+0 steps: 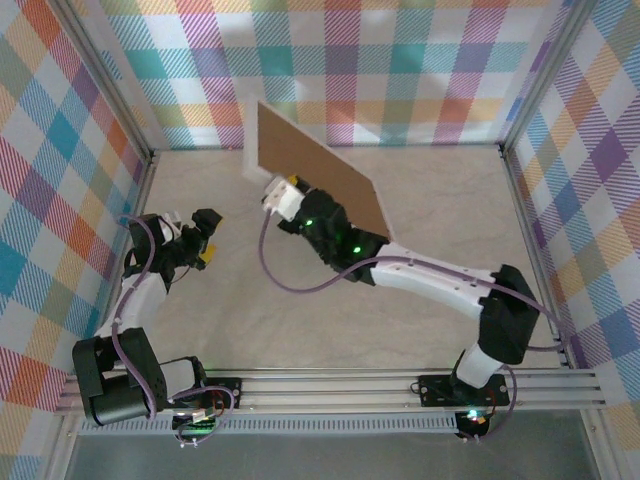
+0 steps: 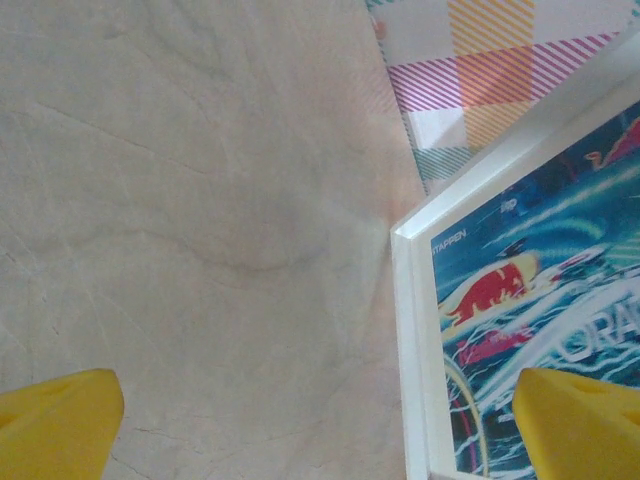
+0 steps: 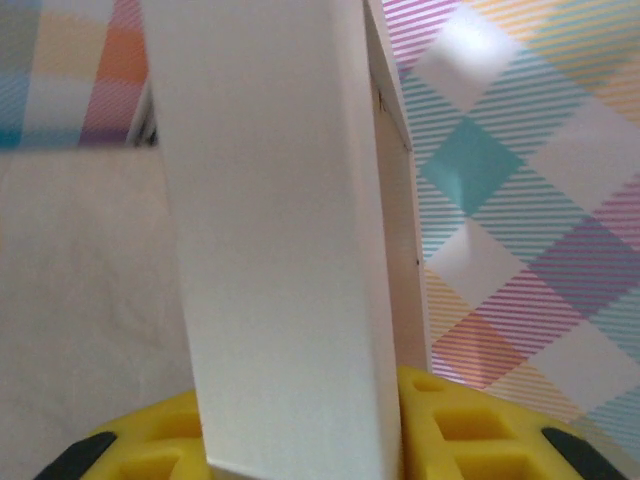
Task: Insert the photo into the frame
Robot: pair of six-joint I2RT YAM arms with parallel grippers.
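The right gripper holds the white picture frame up at a tilt, its yellow fingers clenched on one thin edge of the frame. The overhead camera sees the frame's back, covered by the plain brown backing board.

The photo, a swirl of blue, teal and white with a red emblem, sits inside the frame behind the clear pane. The left wrist camera sees it from the front, bordered by the frame's white rim. Judged from this, the main work is done: the print is in and the backing is on. What seems left is to check that the back is secured, which cannot be told from these views, and to set the frame down. Whether the lower edge of the frame touches the table is also unclear.

The left gripper waits to the left of the frame with its jaws spread wide and nothing between them. It is apart from the frame and faces the picture side.

Plaid walls enclose the workspace behind the frame and on both sides. The rear wall stands close behind the frame's raised top corner, leaving little room to swing it that way. The right arm's purple cable loops over the table in front of the frame and could snag as it is lowered.
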